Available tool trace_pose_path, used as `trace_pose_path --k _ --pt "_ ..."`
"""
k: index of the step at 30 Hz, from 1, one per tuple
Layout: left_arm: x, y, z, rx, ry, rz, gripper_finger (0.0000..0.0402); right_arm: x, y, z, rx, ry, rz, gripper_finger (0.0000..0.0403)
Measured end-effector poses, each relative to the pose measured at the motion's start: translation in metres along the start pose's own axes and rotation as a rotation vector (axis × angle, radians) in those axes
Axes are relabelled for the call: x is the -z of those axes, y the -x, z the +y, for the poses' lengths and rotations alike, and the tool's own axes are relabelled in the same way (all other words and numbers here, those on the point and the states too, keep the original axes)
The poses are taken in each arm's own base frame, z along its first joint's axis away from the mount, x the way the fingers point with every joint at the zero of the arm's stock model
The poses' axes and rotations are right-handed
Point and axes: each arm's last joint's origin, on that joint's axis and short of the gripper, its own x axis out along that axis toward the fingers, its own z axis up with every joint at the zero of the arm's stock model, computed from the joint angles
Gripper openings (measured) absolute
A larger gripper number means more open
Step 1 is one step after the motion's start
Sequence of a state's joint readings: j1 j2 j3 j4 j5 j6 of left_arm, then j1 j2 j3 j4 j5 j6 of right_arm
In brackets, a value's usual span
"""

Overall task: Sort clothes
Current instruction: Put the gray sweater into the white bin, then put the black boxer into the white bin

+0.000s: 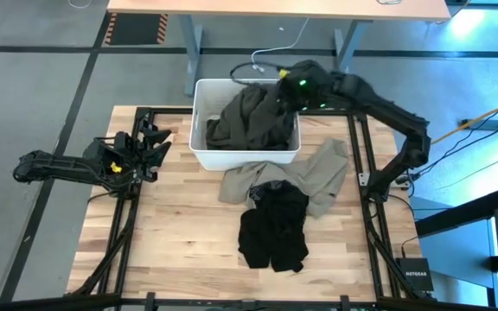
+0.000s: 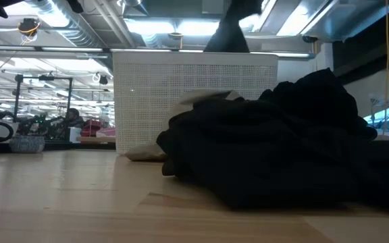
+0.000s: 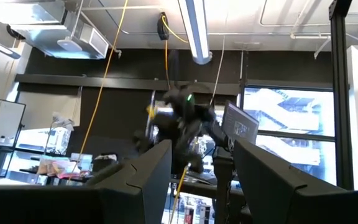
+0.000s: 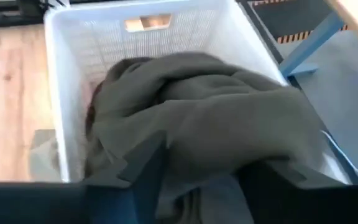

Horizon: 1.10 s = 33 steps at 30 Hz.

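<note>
A dark olive-green garment (image 1: 251, 119) lies heaped in the white tub (image 1: 199, 130) at the table's far middle; it also fills the right wrist view (image 4: 197, 112). My right gripper (image 1: 289, 88) is over the tub's far right corner, shut on this garment. A khaki-beige garment (image 1: 322, 171) lies spread on the table in front of the tub, and a black garment (image 1: 275, 226) lies on its near part. My left gripper (image 1: 156, 142) is open and empty at the table's left edge. The pink and navy garments do not show plainly. My right gripper has a bunched fold of the olive garment (image 4: 209, 194) between its two fingers (image 4: 146, 180), coming at it from above and slanting down into the tub. The cloth rises to the gripper (image 2: 225, 37). The rest of the garment lies in the tub.
The tub's perforated near wall (image 2: 194, 88) stands behind the black heap (image 2: 282, 148) in the low view. Dark frame rails (image 1: 124, 225) run along the table's left and right sides. Bare wood (image 1: 180, 233) lies at the near left.
</note>
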State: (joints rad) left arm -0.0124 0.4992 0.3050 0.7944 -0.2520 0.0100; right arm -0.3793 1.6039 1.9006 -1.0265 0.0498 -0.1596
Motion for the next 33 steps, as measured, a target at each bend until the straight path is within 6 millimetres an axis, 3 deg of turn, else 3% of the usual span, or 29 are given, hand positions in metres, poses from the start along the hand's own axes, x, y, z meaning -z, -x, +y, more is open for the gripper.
trace_pose_path --k 7,12,17,22,27,33 --pt "0.0 0.0 0.0 0.001 -0.005 -0.001 0.017 -0.024 0.088 0.014 -0.032 0.029 -0.143 0.0251" --pt "0.001 -0.001 0.0 0.001 -0.017 0.005 0.017 -0.022 0.114 0.041 -0.101 0.045 -0.15 0.0254" --pt "0.001 -0.001 0.0 0.001 -0.017 0.004 0.017 -0.009 0.117 0.068 -0.122 0.093 -0.026 0.0254" --pt "0.001 -0.001 0.0 0.001 -0.018 0.003 0.017 0.011 0.107 0.112 -0.172 0.182 0.133 0.0254" --pt "0.001 -0.001 0.0 0.0 -0.019 0.0 0.017 0.04 0.09 0.164 -0.25 0.336 0.252 0.0254" --pt "0.0 -0.001 0.0 0.0 -0.019 -0.004 0.017 0.085 0.05 0.229 -0.336 0.494 0.261 0.0254"
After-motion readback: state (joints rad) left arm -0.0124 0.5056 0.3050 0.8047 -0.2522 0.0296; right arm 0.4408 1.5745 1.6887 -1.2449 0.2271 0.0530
